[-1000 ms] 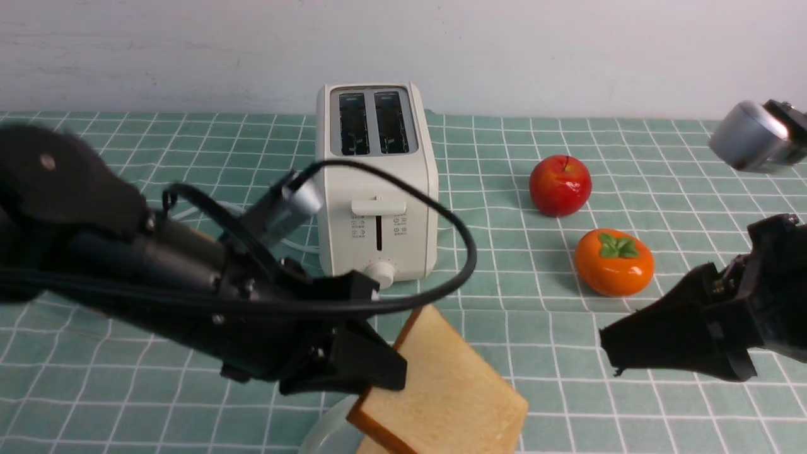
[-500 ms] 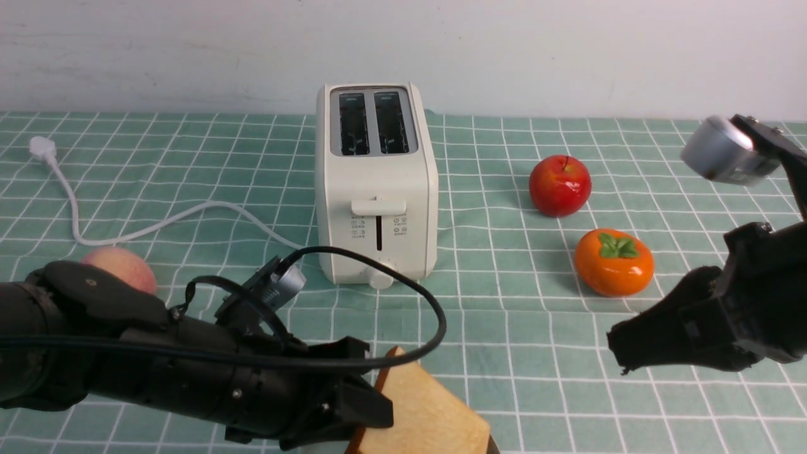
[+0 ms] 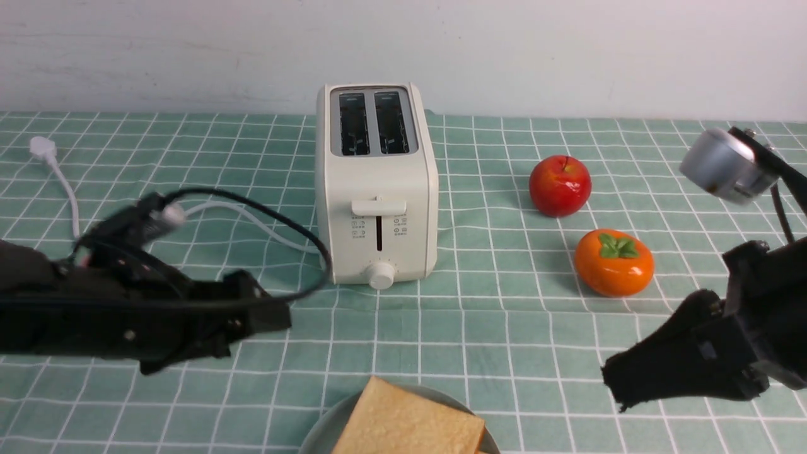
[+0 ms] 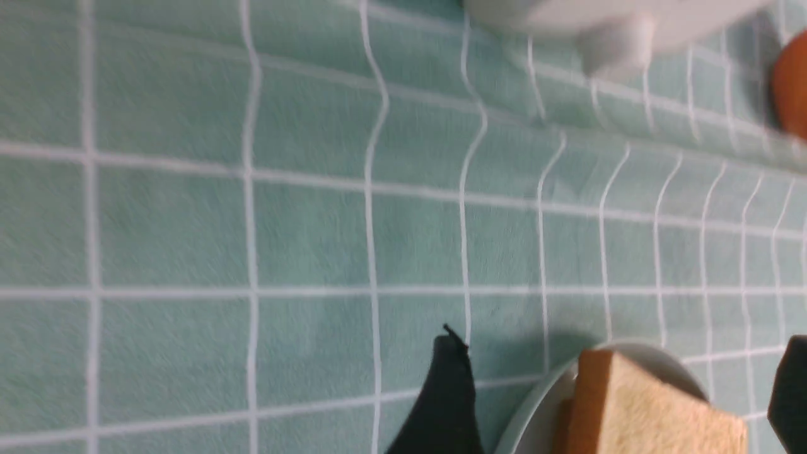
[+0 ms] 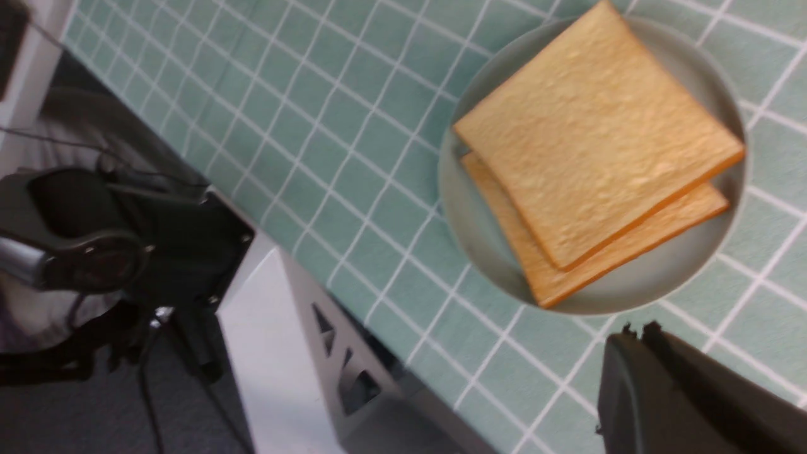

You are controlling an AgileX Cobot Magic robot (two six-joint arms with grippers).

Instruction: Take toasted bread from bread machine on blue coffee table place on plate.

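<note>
While left pincer (image 3: 255, 325) hovers with fingers spread wide, gripping nothing, right pincer (image 3: 621, 381) is pressed together, likewise empty. Between both pincers, touching neither: plate (image 5: 466, 233) on worktop (image 3: 504, 328). On plate lies toasted bread (image 5: 592, 139), two slices stacked flat, upper one skewed over lower. Past left pincer, farther from robot: bread machine (image 3: 376, 189), upright, both slots empty.
</note>
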